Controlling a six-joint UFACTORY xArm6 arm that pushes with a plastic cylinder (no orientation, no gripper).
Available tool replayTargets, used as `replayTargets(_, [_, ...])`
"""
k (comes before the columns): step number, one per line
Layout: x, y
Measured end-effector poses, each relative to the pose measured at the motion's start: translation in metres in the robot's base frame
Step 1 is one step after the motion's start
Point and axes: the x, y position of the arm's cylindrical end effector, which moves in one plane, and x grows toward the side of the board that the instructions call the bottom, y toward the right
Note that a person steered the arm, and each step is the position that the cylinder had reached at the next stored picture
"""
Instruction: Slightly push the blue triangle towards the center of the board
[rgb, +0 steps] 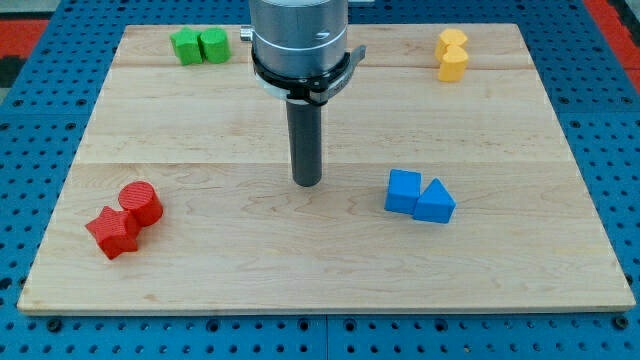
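My tip (307, 183) stands mid-worktop (200, 270); the blue triangle (435, 203), touching the blue cube (403, 191), sits rightward, bare board between; no pincer shows.

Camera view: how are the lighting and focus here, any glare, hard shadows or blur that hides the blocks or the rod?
Camera view: even, soft light, with only faint shadows beside the blocks; no glare on the board; blue triangle, blue cube and my tip are sharp, the tip to the cube's left and apart from it; the arm's grey housing is cut off at the view's top.
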Motion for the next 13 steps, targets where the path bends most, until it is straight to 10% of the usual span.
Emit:
replayTargets(4, [-0.009,0.064])
replayTargets(7, [-0.046,0.250])
replayTargets(8, [0.000,0.286])
replayTargets(10, [0.089,0.191])
replayTargets(13, [0.035,0.147])
